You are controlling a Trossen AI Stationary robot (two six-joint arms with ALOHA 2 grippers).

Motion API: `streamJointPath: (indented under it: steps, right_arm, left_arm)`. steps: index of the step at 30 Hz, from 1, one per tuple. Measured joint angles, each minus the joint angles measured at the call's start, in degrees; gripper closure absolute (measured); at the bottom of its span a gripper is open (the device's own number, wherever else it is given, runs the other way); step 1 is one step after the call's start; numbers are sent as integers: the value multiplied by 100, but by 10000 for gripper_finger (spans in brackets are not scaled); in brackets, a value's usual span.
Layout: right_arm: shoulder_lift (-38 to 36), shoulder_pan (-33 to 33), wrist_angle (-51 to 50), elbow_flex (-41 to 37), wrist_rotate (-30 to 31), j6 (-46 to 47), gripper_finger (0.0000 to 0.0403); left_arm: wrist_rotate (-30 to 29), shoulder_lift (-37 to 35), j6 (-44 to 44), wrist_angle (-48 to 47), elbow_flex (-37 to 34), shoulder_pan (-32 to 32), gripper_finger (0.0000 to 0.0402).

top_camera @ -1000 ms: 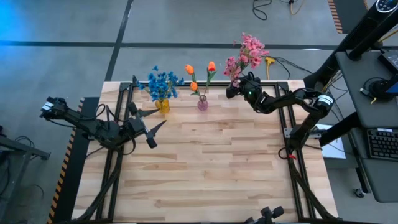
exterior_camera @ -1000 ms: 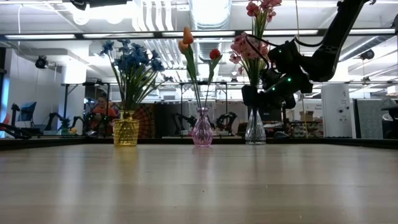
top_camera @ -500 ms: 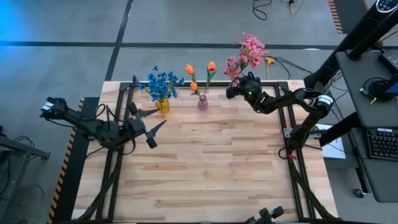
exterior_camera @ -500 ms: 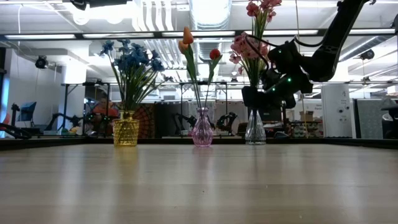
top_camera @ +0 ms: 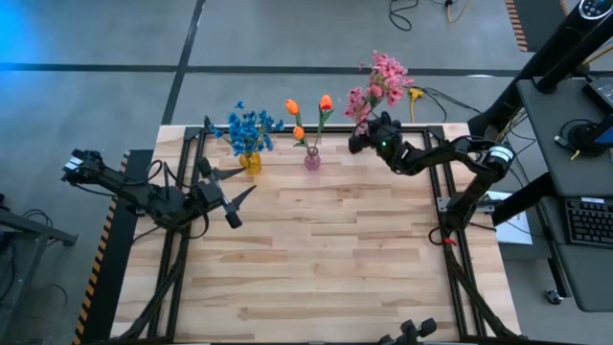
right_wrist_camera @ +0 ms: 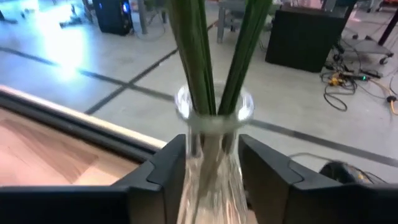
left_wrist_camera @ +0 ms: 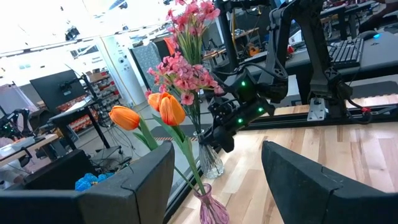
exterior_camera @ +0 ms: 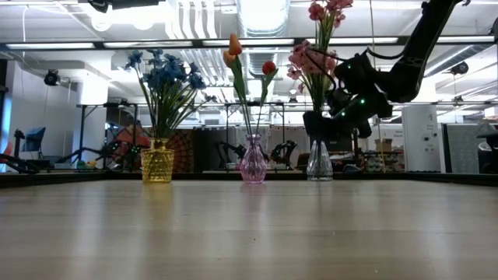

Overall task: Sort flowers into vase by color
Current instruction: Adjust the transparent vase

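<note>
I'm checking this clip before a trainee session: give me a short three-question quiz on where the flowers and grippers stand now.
1. True or false: the blue flowers stand in the yellow vase.
2. Which flowers sit in the pink vase? A) pink blossoms B) orange tulips C) blue flowers
3. Fill in: the right gripper has its fingers either side of the ____ vase holding the pink blossoms; the left gripper waits open at the table's left.

Key: 1 true; 2 B, the orange tulips; 3 clear glass.

Three vases (top_camera: pixel 312 159) in a row along the table's (top_camera: pixel 316 259) far edge — flowers (top_camera: pixel 251 126) in each
</note>
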Motion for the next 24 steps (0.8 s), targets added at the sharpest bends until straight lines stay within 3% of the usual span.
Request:
streamJointPath:
  steps: [11,24]
  right_arm:
    - [17,0,-199,-2,-5,81,180]
    - [788,0,799,8,1,-27,110]
  left_arm:
    - [0,0,26,0,0,-1,177]
    - [0,0,26,0,0,-2,177]
